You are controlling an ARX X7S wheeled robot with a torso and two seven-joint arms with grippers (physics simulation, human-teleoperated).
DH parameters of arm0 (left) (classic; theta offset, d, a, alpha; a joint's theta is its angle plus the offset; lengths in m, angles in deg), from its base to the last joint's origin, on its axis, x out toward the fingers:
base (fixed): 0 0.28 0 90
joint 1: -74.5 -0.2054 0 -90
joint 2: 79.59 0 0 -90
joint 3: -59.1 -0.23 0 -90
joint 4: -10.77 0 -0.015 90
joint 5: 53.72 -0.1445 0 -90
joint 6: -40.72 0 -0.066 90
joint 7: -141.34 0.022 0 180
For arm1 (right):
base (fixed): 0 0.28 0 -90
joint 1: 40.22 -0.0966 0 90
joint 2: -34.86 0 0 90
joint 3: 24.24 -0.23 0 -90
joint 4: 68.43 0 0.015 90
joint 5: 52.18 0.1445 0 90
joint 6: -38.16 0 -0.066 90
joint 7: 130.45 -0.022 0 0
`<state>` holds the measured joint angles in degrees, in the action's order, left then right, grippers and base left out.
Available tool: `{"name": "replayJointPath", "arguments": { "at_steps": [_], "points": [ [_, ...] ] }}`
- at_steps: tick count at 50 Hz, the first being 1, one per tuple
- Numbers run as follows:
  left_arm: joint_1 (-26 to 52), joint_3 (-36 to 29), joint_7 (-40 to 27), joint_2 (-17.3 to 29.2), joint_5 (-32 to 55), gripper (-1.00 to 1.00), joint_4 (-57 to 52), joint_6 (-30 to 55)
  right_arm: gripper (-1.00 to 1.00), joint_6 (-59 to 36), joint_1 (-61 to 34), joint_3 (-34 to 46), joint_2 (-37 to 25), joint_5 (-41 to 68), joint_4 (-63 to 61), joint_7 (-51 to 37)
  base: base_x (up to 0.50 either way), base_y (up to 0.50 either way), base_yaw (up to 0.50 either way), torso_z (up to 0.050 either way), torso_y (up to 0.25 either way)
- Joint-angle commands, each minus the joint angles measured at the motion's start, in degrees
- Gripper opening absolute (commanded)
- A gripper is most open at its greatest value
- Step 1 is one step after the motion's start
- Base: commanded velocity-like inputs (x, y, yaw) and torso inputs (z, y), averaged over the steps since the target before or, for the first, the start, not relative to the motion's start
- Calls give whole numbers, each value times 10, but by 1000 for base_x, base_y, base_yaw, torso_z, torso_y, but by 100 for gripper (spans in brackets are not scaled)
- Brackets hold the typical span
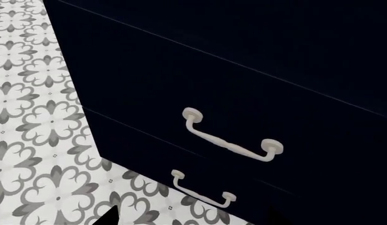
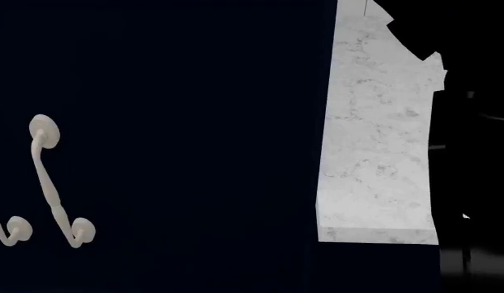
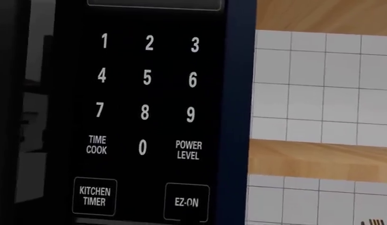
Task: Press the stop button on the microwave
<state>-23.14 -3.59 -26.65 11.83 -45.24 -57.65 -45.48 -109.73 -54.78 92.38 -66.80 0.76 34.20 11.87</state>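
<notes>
The microwave's black keypad (image 3: 146, 112) fills the right wrist view, very close. I see number keys, TIME COOK, POWER LEVEL, KITCHEN TIMER (image 3: 94, 196) and EZ-ON (image 3: 186, 202). No stop button shows; the keypad runs out of frame below these keys. My right gripper (image 3: 188, 219) shows only as a dark closed tip over the lower edge of the EZ-ON key. My left gripper (image 1: 190, 220) hangs low by the dark drawers, its dark fingertips (image 1: 109, 216) wide apart and empty.
Dark navy drawers with cream handles (image 1: 234, 140) stand over a patterned tile floor (image 1: 37, 126). The head view shows a dark cabinet front with a handle (image 2: 52, 183) and a marble countertop (image 2: 374, 152). White tiles and wooden shelves (image 3: 318, 159) lie beside the microwave.
</notes>
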Motion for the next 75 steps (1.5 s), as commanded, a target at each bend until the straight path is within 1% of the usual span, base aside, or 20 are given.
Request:
{"name": "replayJointPath", "arguments": {
  "at_steps": [1, 11, 40, 55, 66, 75],
  "points": [
    [0, 0, 0, 0, 0, 100, 0, 0, -100, 5, 2, 5, 1, 1, -15, 3, 0, 0, 0, 0, 0],
    [0, 0, 0, 0, 0, 100, 0, 0, -100, 15, 12, 14, -1, -6, -8, 9, 0, 0, 0, 0, 0],
    [0, 0, 0, 0, 0, 100, 0, 0, -100, 0, 55, 15, -17, 18, -59, -15, 0, 0, 0, 0, 0],
    [0, 0, 0, 0, 0, 100, 0, 0, -100, 3, 57, 21, -17, 18, -59, -14, 0, 0, 0, 0, 0],
    [0, 0, 0, 0, 0, 100, 0, 0, -100, 18, 62, 29, -15, 10, -44, -4, 0, 0, 0, 0, 0],
    [0, 0, 0, 0, 0, 100, 0, 0, -100, 58, 55, 52, -3, -24, 19, 32, 0, 0, 0, 0, 0]
  ]
}}
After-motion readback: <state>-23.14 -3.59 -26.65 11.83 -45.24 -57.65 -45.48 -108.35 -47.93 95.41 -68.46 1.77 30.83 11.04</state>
